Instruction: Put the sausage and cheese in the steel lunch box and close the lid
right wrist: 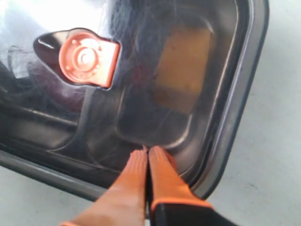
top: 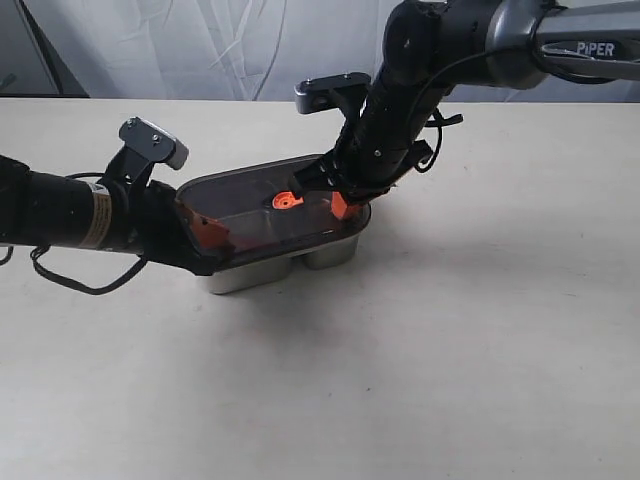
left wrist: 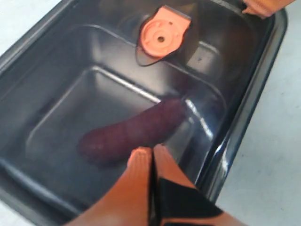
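Observation:
The dark smoky lid (top: pixel 262 188) lies on top of the steel lunch box (top: pixel 250 272), its orange valve tab (top: pixel 285 200) in the middle. Through the lid (left wrist: pixel 70 70) the red sausage (left wrist: pixel 129 134) shows in one compartment. In the right wrist view the yellow-orange cheese (right wrist: pixel 181 70) shows dimly through the lid (right wrist: pixel 244 94) in the other compartment. My left gripper (top: pixel 212 232) (left wrist: pixel 152 150) is shut, its tips resting on the lid's left end. My right gripper (top: pixel 338 203) (right wrist: pixel 148 151) is shut too, its tips on the lid's right end.
The box stands on a plain pale table (top: pixel 450 350). A white curtain (top: pixel 200 40) hangs behind the table's far edge. The right arm (top: pixel 420 90) reaches down from the upper right, and the left arm (top: pixel 70 212) lies low along the table from the left.

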`<state>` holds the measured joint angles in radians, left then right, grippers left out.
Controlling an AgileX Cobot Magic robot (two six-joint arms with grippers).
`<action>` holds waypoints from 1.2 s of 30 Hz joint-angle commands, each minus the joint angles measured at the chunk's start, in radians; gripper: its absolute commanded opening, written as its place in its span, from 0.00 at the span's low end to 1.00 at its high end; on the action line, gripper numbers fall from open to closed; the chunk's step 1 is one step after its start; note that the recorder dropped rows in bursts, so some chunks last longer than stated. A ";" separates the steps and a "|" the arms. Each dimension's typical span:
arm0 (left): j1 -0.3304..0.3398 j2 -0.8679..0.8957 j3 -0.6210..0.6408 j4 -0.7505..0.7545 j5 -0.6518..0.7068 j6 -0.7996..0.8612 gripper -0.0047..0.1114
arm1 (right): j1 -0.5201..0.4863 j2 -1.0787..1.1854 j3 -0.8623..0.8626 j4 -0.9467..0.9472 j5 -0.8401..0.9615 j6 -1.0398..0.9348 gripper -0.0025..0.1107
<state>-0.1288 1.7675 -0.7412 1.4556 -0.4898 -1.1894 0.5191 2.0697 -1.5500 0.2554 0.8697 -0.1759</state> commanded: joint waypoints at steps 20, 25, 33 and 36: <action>-0.003 0.093 -0.005 0.086 -0.115 -0.067 0.04 | 0.004 -0.006 0.010 0.002 -0.044 0.004 0.01; -0.003 -0.013 -0.016 0.076 -0.191 -0.067 0.04 | 0.004 -0.114 0.010 0.002 -0.074 0.010 0.01; -0.003 -0.269 -0.016 0.067 -0.150 -0.078 0.04 | 0.006 -0.234 0.010 -0.013 -0.069 0.049 0.01; -0.003 -0.345 -0.016 0.110 -0.166 -0.153 0.04 | 0.010 -0.258 0.010 -0.018 -0.029 0.064 0.01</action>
<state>-0.1307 1.4890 -0.7605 1.5296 -0.6512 -1.2832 0.5250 1.8381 -1.5401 0.2529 0.8088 -0.1242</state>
